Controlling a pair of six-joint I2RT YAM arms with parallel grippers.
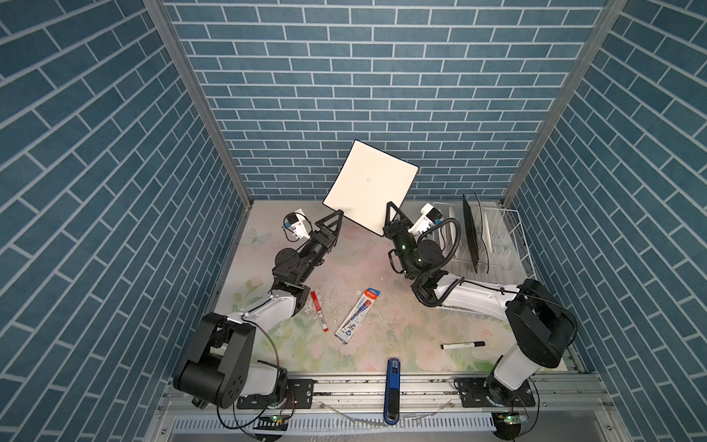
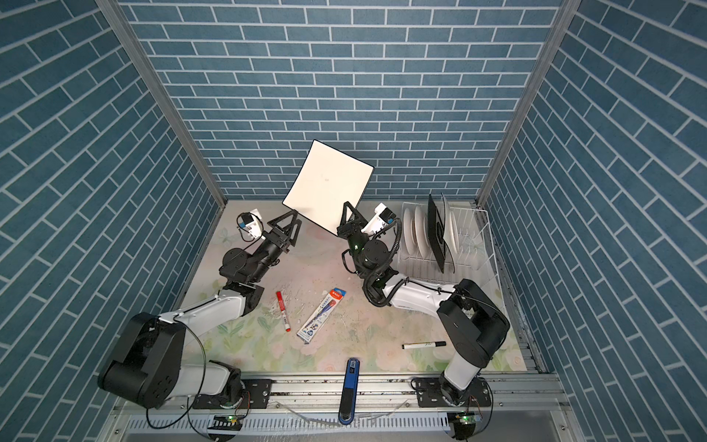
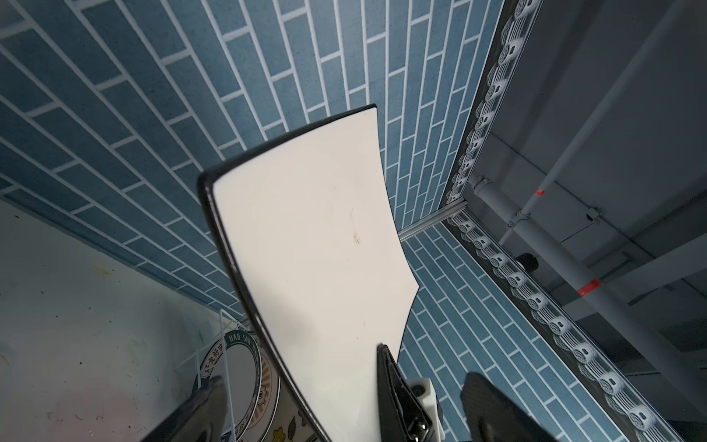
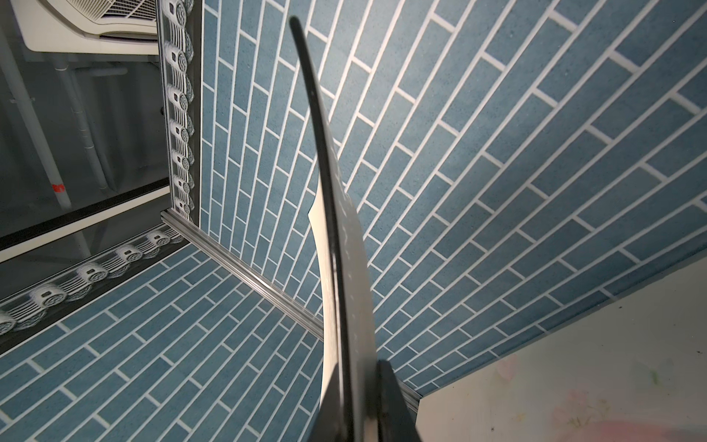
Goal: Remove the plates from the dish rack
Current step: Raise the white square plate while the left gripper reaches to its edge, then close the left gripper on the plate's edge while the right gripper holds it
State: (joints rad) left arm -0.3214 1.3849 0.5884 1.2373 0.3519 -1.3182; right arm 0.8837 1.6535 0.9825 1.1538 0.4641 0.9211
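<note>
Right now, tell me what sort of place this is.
Likely a robot test booth dressed as a kitchen: printed blue-brick panels, left arm and right arm bolted to a rail, a dish rack with plates.

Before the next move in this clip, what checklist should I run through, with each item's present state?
1. Firm hold: the right gripper is shut on the lower edge of the raised square plate. Ok.
2. The left gripper is ready to receive: its jaws stand wide at the plate's lower-left corner. Ok.
3. Left fingers touching the plate: cannot tell.
4. Plate clear of the dish rack: it hangs in the air, left of the rack. Ok.
5. Rack emptied: round plates and a second square plate stand in it. Not ok.
6. Set-down spot on the table: a red marker and a pen pack lie mid-table. Not ok.
</note>
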